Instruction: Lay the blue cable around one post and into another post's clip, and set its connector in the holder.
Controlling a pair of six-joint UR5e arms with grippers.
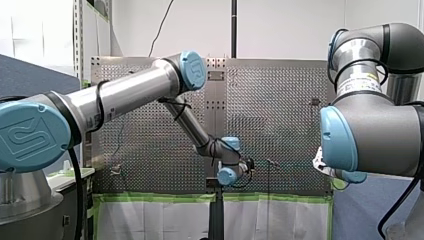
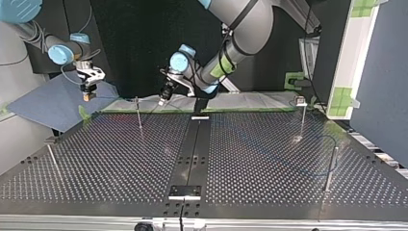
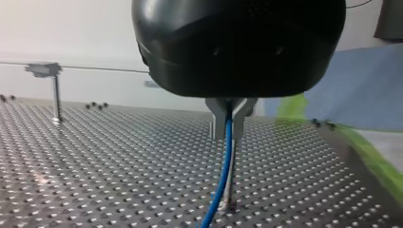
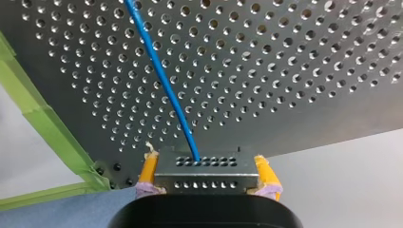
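Note:
My right gripper (image 4: 204, 183) is shut with its yellow pads (image 4: 148, 170) on a perforated metal connector (image 4: 204, 172). The blue cable (image 4: 161, 80) leaves the connector and runs away over the perforated table (image 4: 294, 71). In the top view this gripper (image 2: 86, 95) hangs off the table's far left corner. My left gripper (image 3: 228, 124) is shut on the blue cable (image 3: 223, 175), which drops toward the table beside a thin post (image 3: 232, 190). It shows in the top view (image 2: 164, 97) over the far edge, right of a slim post (image 2: 138, 114).
More posts stand on the table: one at the far right (image 2: 302, 118), one at the near right (image 2: 331, 168), one at the near left (image 2: 52, 156). A black centre strip (image 2: 192, 149) ends in a small plate (image 2: 184, 191) at the near edge. Green tape (image 4: 43, 123) lines the table's border.

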